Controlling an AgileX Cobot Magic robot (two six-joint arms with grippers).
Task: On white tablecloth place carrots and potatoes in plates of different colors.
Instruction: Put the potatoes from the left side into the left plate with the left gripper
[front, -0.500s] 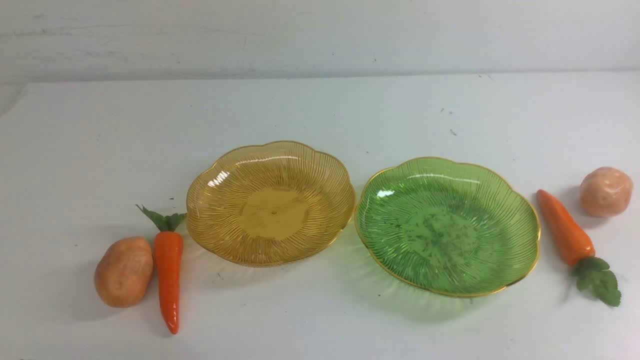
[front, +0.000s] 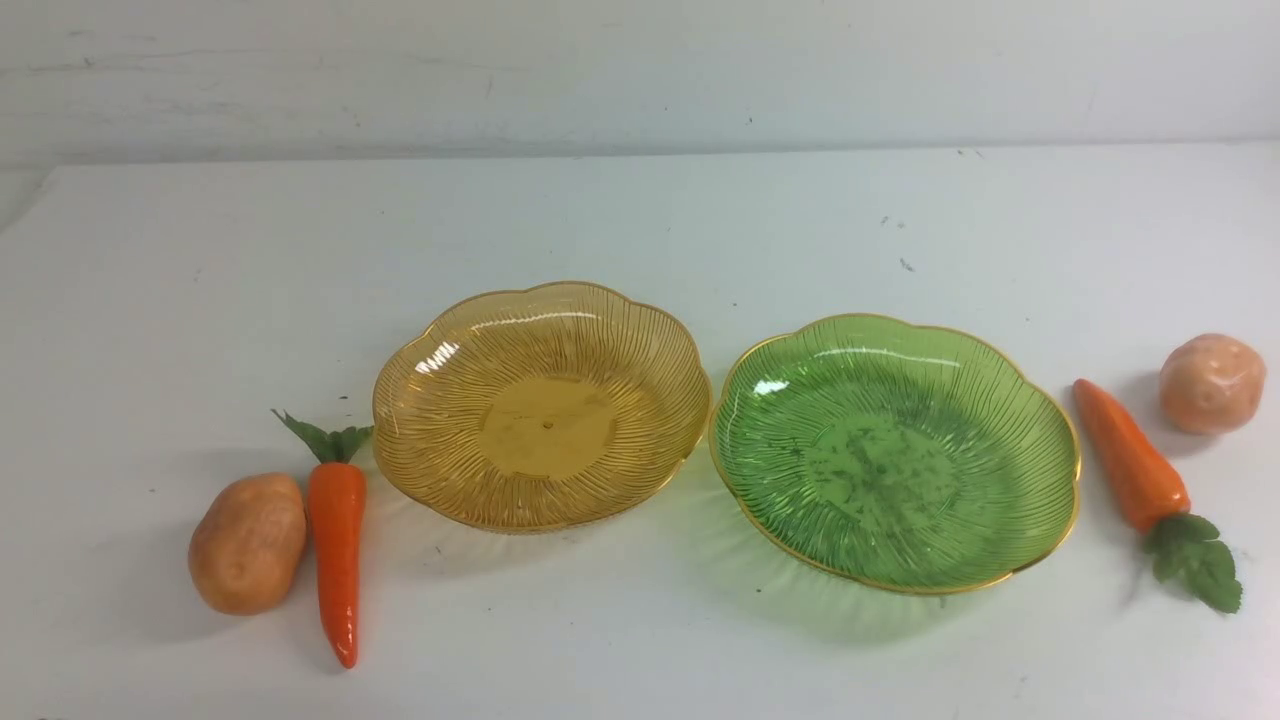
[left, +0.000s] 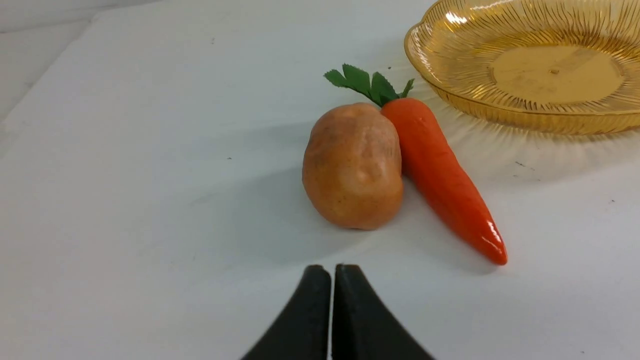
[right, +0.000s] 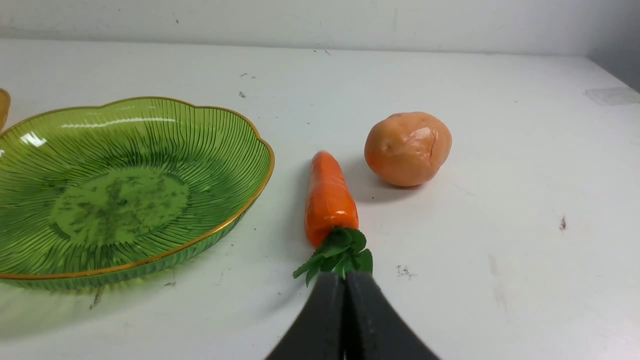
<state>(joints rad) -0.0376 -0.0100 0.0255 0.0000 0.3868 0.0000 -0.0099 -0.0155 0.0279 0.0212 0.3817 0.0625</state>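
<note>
Dial set on the front view: 12 o'clock is away from the robot, 3 o'clock its right.

- White tablecloth (front: 640, 230): flat, with a few dark specks (front: 905, 265) toward 1 o'clock.
- Amber plate (front: 430, 440) at 9 o'clock of centre, green plate (front: 1020, 440) at 3 o'clock. Their rims are just beside each other; I cannot tell whether they touch.
- Left carrot (front: 337, 560): on the cloth at 8 o'clock of the amber plate. Its leaves point to 12 and sit just beside that plate's rim; its tip points to 6.
- Darker potato (front: 247, 543): at 9 o'clock of the left carrot, touching its side.
- Right carrot (front: 1130, 455): on the cloth at 3 o'clock of the green plate, just off the rim, with its tip toward 11 and its leaves toward 5.
- Paler potato (front: 1212, 383): at 2 o'clock of the right carrot, near it but apart.
- All four vegetables lie on the cloth, outside the plates.
- Left gripper (left: 332, 272): seen in its wrist view only. The black fingers are clenched together and grasp nothing. It hangs over bare cloth at about 6 o'clock of the darker potato, apart from it.
- Right gripper (right: 345, 277): also clenched and grasping nothing. Its tips are in the air, well short of the right carrot's leaves.
</note>
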